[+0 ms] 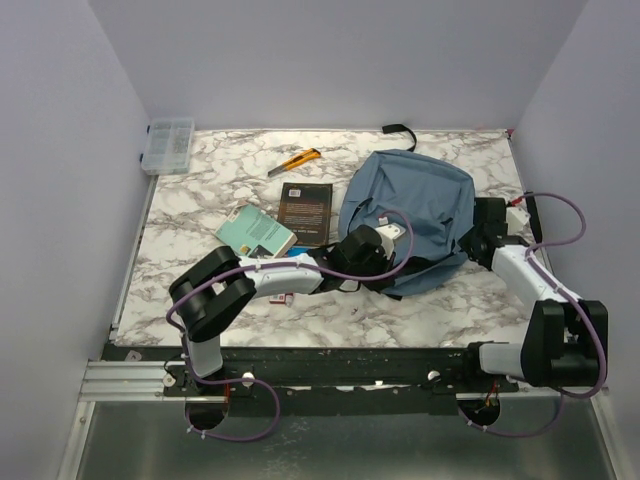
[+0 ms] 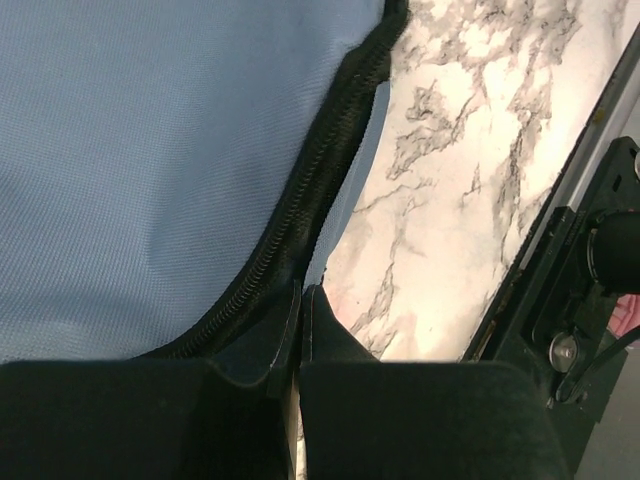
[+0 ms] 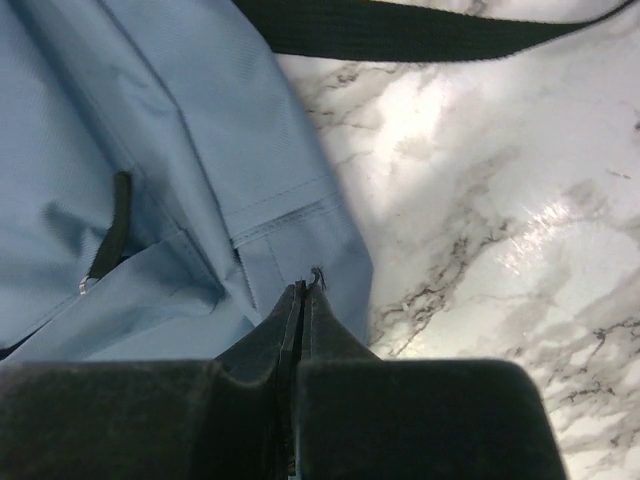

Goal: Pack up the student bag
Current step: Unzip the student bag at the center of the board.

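The student bag, dusty blue, lies at the right middle of the marble table. My left gripper sits at its near left edge. In the left wrist view its jaws are pressed together on the bag's rim, right beside the dark zipper. My right gripper is at the bag's right side. The right wrist view has its jaws shut on a seamed corner of the blue fabric, with a frayed thread poking out at the tips. A black strap crosses the table beyond.
Left of the bag lie a dark book and a teal book. A yellow utility knife lies further back. A clear plastic box sits at the far left corner. A small pink item lies under the left arm.
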Tool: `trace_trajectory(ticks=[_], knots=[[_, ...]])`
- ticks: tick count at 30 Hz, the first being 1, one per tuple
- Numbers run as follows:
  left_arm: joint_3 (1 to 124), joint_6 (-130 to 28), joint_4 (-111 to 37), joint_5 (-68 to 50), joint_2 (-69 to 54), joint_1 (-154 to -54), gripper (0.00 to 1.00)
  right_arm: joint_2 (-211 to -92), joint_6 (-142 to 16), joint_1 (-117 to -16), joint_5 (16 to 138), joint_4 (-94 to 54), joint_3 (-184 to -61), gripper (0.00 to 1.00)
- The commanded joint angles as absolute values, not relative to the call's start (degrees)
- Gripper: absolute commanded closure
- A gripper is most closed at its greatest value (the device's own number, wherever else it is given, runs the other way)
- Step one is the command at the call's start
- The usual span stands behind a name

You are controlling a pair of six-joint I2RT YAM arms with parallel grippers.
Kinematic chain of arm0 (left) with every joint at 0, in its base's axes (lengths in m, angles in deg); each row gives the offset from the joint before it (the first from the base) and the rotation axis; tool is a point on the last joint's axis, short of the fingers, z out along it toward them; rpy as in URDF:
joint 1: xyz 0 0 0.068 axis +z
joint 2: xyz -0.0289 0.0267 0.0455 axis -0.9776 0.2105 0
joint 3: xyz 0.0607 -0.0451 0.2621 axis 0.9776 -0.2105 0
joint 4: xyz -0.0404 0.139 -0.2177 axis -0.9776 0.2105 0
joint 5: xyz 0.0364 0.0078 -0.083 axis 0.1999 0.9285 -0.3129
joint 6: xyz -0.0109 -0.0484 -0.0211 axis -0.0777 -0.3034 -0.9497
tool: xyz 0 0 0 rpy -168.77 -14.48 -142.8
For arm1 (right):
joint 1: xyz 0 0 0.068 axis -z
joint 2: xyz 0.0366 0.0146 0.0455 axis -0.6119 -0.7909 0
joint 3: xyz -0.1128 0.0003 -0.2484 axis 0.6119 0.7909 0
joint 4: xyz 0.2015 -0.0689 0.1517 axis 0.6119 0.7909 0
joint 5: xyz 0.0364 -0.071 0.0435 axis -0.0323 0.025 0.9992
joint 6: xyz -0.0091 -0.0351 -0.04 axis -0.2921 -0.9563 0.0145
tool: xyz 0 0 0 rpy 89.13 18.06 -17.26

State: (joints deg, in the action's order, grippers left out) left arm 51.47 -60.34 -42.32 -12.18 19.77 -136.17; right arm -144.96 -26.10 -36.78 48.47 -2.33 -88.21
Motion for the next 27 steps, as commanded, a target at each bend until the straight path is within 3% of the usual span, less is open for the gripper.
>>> trace_trajectory(ticks=[1,6,12,17,20,27], knots=[[50.6,-61.2,-37.1,-18.2,18.6,-136.0,0.96,-140.8,-34.3,-35.2,50.1,-9.8,-88.1,0.99],[51.0,-64.2,-38.4,-22.3,16.7,-134.9,0.63,-134.5,-38.8,-35.3,57.1,-7.8,-85.6,0.85],[49.9,-69.8,-41.4,-28.7,12.3,-130.8,0.39,-129.6,-44.6,-36.0,65.8,-4.5,-87.5,0.49],[47.1,-74.4,-45.1,-33.9,6.7,-126.7,0.30,-128.8,-47.6,-42.4,76.5,-4.3,-89.5,0.33],[44.0,-76.7,-47.2,-36.0,2.7,-123.6,0.27,-130.2,-48.7,-48.7,81.8,-5.3,-89.3,0.31],[38.2,-82.9,-48.3,-37.5,-2.5,-117.0,0.20,-138.0,-49.9,-61.2,80.3,-4.0,-88.5,0.30]])
